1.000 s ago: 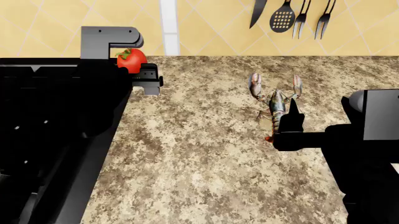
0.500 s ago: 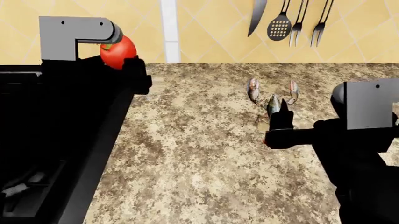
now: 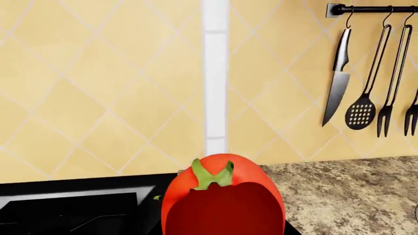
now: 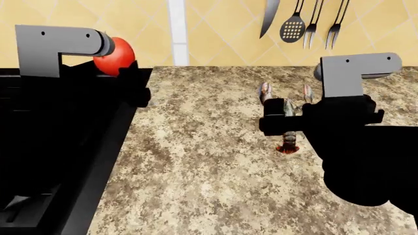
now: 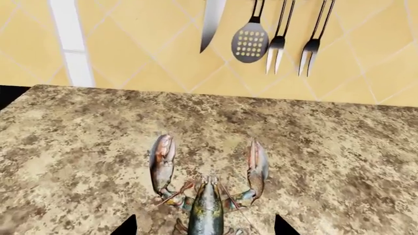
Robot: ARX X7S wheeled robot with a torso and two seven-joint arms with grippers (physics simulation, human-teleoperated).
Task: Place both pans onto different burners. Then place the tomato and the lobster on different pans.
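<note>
Your left end effector is clamped on the glossy red tomato, raised over the bench's left edge where speckled granite meets the black stove. Your right end effector hovers over the grey-brown lobster, fingers spread to either side of its body, holding nothing. The lobster lies mid-bench, claws toward the tiled wall, with open granite all around it.

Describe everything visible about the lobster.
The lobster is grey-brown with a bluish sheen, two big reddish-edged claws spread forward toward the tiled wall, thin legs, and an orange-red tail tip showing in the head view. It lies flat on the speckled granite counter. The right gripper sits over its body, hiding the middle; whether the fingers touch it cannot be told.
</note>
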